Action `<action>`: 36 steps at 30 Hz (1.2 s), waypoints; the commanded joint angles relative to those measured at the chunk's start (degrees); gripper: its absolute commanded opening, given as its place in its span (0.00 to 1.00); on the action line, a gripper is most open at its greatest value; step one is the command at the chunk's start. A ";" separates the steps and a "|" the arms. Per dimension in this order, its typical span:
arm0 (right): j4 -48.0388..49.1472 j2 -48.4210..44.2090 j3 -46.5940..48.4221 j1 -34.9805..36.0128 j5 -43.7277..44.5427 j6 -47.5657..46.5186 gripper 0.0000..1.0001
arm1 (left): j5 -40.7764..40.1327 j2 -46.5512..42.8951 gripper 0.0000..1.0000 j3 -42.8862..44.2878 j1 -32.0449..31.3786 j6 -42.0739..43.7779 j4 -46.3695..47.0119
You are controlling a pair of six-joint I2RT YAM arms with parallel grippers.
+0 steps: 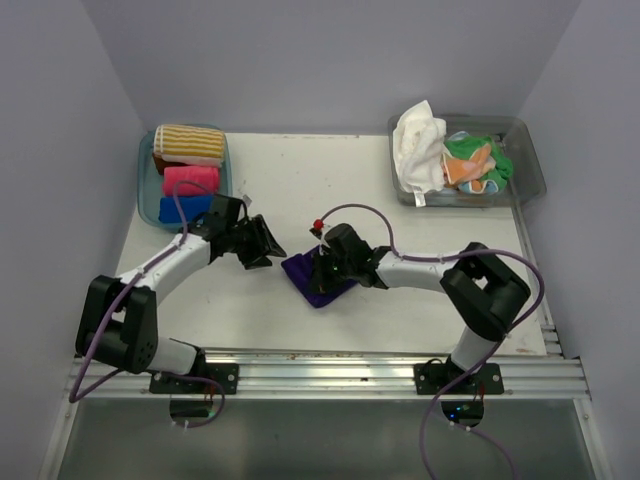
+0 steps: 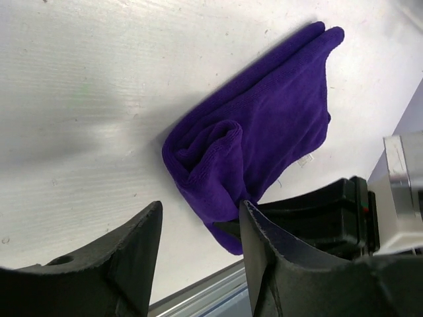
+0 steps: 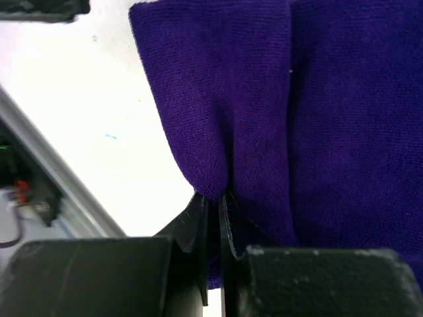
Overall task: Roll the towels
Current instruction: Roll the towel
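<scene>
Top external | right end effector (image 3: pixel 213 198) clenched on purple towel (image 1: pixel 301 273) edge | left end effector (image 2: pixel 199 211) released, seemingly just beside.

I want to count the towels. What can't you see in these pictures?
Top view: towels heaped in the right tub overlap, so no count.
Top view: right claw hides much of the purple towel.
Right wrist view: purple towel runs off the top and right edges.
</scene>
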 commanded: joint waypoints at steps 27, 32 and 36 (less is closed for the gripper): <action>40.25 6.55 -14.69 -14.58 -32.47 30.34 0.00 | 4.61 3.89 0.35 3.75 -11.52 2.05 7.71; 42.72 7.78 -15.58 -15.02 -32.82 31.23 0.00 | 4.53 4.86 0.34 4.99 -11.61 1.78 8.24; 44.83 8.31 -16.36 -15.55 -33.35 32.11 0.00 | 4.52 6.44 0.34 6.30 -11.61 1.87 8.77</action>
